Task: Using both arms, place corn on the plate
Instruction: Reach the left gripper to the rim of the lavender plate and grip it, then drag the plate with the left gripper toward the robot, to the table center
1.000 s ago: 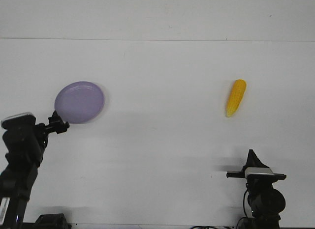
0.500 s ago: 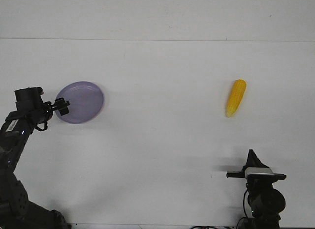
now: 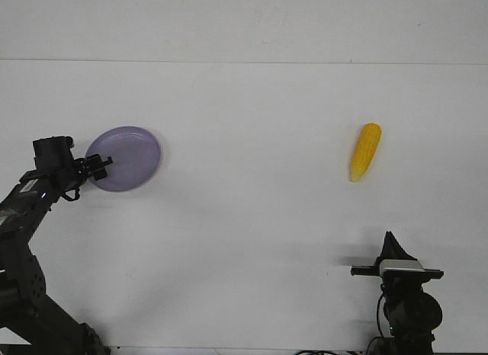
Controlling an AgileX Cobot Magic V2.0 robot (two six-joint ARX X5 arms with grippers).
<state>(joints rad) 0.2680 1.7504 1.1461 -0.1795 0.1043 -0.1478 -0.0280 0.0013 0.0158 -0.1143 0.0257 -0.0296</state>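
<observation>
The lavender plate (image 3: 128,158) lies flat on the white table at the left. The corn (image 3: 365,151) lies on the table at the right, far from the plate, with its thin end towards me. My left gripper (image 3: 97,167) reaches in from the left and sits at the plate's left rim, overlapping it. Its fingers are too small to show whether they are open or shut. My right gripper (image 3: 391,241) rests low at the near right, well short of the corn. Its fingers show as one closed point and hold nothing.
The white table (image 3: 252,210) stretches between plate and corn with nothing on it in view. A white wall rises behind the table's far edge (image 3: 244,62).
My left arm swung down and forward from the near left corner, bringing its gripper to the plate's left rim. The plate, the corn and the right arm have not moved.
</observation>
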